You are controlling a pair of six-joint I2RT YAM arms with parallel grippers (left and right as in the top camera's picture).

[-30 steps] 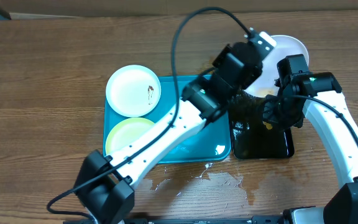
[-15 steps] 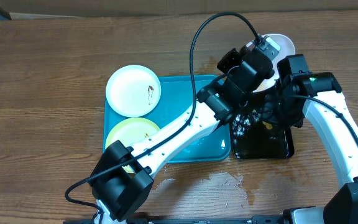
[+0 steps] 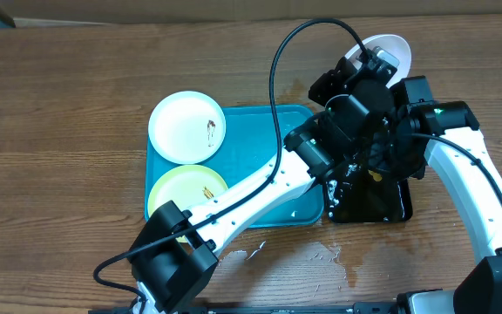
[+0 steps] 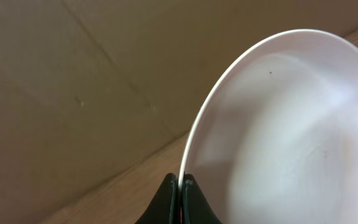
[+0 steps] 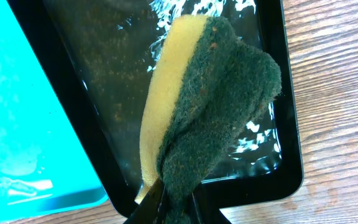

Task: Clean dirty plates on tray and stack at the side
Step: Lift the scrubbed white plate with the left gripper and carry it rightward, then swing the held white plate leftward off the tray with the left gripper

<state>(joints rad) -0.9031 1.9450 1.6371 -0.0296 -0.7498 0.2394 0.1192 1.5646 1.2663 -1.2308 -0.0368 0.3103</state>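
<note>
Plates: I see one white plate (image 4: 291, 124) pinched at its rim in the closed left jaws, tilted on edge beyond the black tray (image 3: 375, 206). A second white plate (image 3: 186, 126) and the yellow-green plate (image 3: 186, 192), both smeared, sit on the left side of the blue tray (image 3: 251, 131). The right jaws grip a sponge (image 5: 210, 99) over the black tray. The wooden surface (image 3: 59, 105) carries water patches (image 3: 321, 253) near its front edge. A brown cardboard wall (image 4: 73, 74) stands behind.

From overhead my left arm (image 3: 251, 187) covers the lower left of the white plate (image 3: 392, 45), leaving its top and right side. The left wrist view cuts that plate off at three and six o'clock.
</note>
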